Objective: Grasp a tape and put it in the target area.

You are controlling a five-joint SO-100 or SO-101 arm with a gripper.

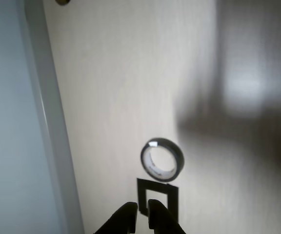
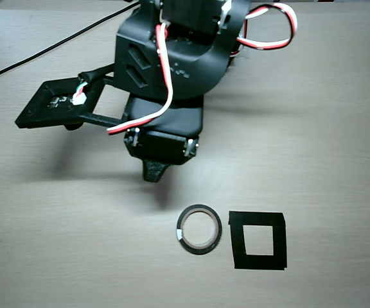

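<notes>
The tape (image 2: 198,229) is lying flat on the table (image 2: 326,115), a thin black ring with a pale inner rim, glossy where the light is catching it in the wrist view (image 1: 162,159). It is sitting just below and a little right of the gripper's tip in the overhead view, apart from it and untouched. Beside the tape, on the side farther from the gripper, the target (image 2: 257,240) is showing as a flat square outline of matte black strips with bare wood in its centre; the ring's edge is nearly meeting the outline, and I cannot tell whether they are touching.

The gripper (image 1: 143,210) is hanging above the table with its 2 dark fingers almost together, only a narrow slit showing between them, and nothing between them. In the wrist view the target is lying just beyond the fingertips (image 1: 156,204), with the tape past it.

The table is pale wood-grain laminate, smooth and matte. The arm (image 2: 172,58) is black plastic with red and white wires (image 2: 153,115) looping over it, and it is throwing soft shadows across the wood. In the wrist view the table's rounded grey edge (image 1: 48,117) is running well off to the left of the gripper, with bare wood between.
</notes>
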